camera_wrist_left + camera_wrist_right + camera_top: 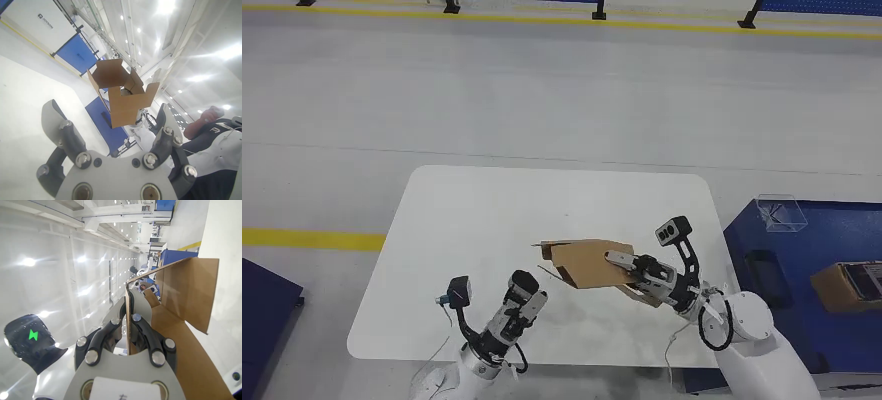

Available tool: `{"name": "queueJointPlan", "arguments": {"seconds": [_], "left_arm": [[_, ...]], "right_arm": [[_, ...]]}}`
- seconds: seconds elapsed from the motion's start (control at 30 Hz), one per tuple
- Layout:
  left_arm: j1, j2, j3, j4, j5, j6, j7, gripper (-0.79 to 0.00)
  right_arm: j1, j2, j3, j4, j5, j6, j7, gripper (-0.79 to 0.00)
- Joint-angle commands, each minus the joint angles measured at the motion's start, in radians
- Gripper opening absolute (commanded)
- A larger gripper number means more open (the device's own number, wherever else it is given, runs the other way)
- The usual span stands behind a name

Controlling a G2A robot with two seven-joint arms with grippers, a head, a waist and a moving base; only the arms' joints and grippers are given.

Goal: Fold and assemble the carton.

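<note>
A brown cardboard carton [587, 262], opened into a tube with its end flaps loose, hangs above the white table [462, 230] toward its front right. My right gripper [620, 262] is shut on one of its walls; in the right wrist view the cardboard edge [127, 313] runs between the two fingers of that gripper [129, 298]. My left gripper [526, 293] sits near the table's front edge, left of the carton and apart from it. It is open with nothing between its fingers [111, 121]. The left wrist view shows the carton [123, 94] from below, its flaps spread.
A blue bin [802, 270] stands to the right of the table, with a clear plastic box [775, 210] and a small cardboard box [852, 285] on it. The table's left and far parts are bare white surface.
</note>
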Motion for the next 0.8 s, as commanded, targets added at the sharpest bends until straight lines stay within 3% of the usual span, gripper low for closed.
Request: {"name": "queueJointPlan", "arguments": {"seconds": [0.0,0.23,0.37,0.47,0.57,0.63,0.77], "left_arm": [[0.007,-0.004,0.005,-0.003,0.051,0.01,0.058,0.0],[0.024,-0.012,-0.022,-0.021,0.161,0.014,0.224,0.0],[0.049,-0.014,-0.023,-0.033,0.224,-0.004,0.287,0.0],[0.071,-0.011,-0.012,-0.052,0.077,-0.081,0.207,0.0],[0.079,0.005,-0.031,-0.095,-0.158,-0.106,0.001,0.0],[0.089,0.016,-0.075,-0.136,-0.2,-0.115,-0.079,0.0],[0.138,0.025,-0.105,-0.19,-0.224,-0.145,-0.138,0.0]], "right_arm": [[-0.012,0.0,0.009,-0.013,-0.067,-0.084,-0.021,-0.785],[-0.081,-0.005,0.041,-0.06,-0.349,-0.354,-0.205,-0.785],[-0.109,-0.012,0.008,-0.067,-0.475,-0.372,-0.274,-0.785],[-0.095,-0.011,0.004,-0.062,-0.459,-0.345,-0.245,-0.785],[-0.097,-0.012,-0.014,-0.057,-0.486,-0.338,-0.233,-0.785],[-0.097,-0.011,-0.023,-0.057,-0.498,-0.331,-0.213,-0.785],[-0.093,-0.01,-0.035,-0.053,-0.501,-0.322,-0.179,-0.785]]}}
